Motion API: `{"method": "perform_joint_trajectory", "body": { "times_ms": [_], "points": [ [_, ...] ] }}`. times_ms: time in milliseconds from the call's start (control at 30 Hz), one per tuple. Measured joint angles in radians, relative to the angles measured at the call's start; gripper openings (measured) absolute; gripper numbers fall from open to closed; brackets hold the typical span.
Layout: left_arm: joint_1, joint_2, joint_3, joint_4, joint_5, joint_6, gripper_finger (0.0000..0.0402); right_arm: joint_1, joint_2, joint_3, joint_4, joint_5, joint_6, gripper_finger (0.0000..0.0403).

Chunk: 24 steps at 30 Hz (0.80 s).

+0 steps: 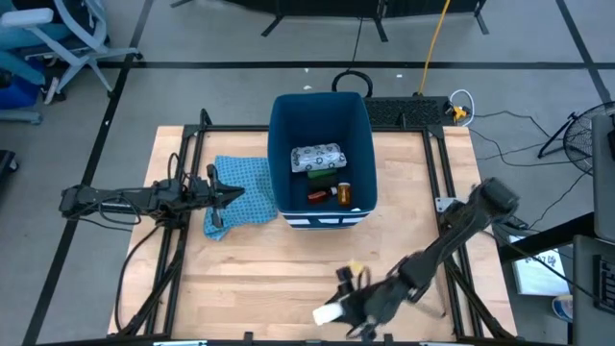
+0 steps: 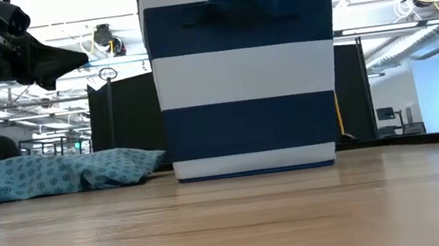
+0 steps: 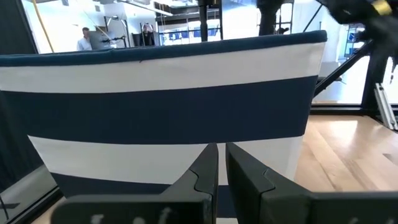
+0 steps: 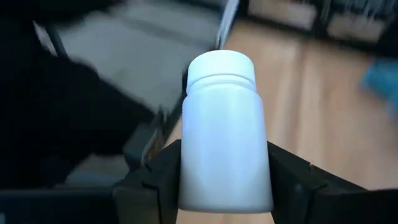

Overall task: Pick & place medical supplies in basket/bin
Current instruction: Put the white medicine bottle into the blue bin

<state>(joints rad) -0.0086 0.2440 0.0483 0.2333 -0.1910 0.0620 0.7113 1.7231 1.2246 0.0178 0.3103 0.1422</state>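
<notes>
The deep dark-blue bin stands mid-table, blue and white striped outside. Inside lie a white packet, a green oblong, a red piece and an orange pill bottle. My right gripper is at the table's near edge, shut on a white plastic bottle. My left gripper hovers shut over the blue patterned cloth, left of the bin, its fingers pointing at the bin wall. The black oblong is at the table's far edge. My right gripper pinches the white bottle's body between its two fingers, one on each side, below the cap. The fingers come from the table's right. The bottle points away from the wrist, cap toward the table's left. It is lifted clear.
The blue patterned cloth lies bunched on the wooden table against the bin's left side. Black frame rails run along the table's left and right sides. Bare wood lies between the bin and the near edge.
</notes>
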Motion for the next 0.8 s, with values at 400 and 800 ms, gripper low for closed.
{"method": "perform_joint_trajectory", "body": {
  "times_ms": [400, 800],
  "points": [
    [0.000, 0.000, 0.000, -0.006, 0.003, -0.012, 0.0035, -0.084, -0.696, -0.566, 0.528, -0.128, -0.274, 0.0170],
    [0.000, 0.000, 0.000, -0.040, 0.002, -0.040, 0.0035, -0.086, -1.018, -0.976, 0.707, -0.023, -0.268, 0.0168]
  ]
}}
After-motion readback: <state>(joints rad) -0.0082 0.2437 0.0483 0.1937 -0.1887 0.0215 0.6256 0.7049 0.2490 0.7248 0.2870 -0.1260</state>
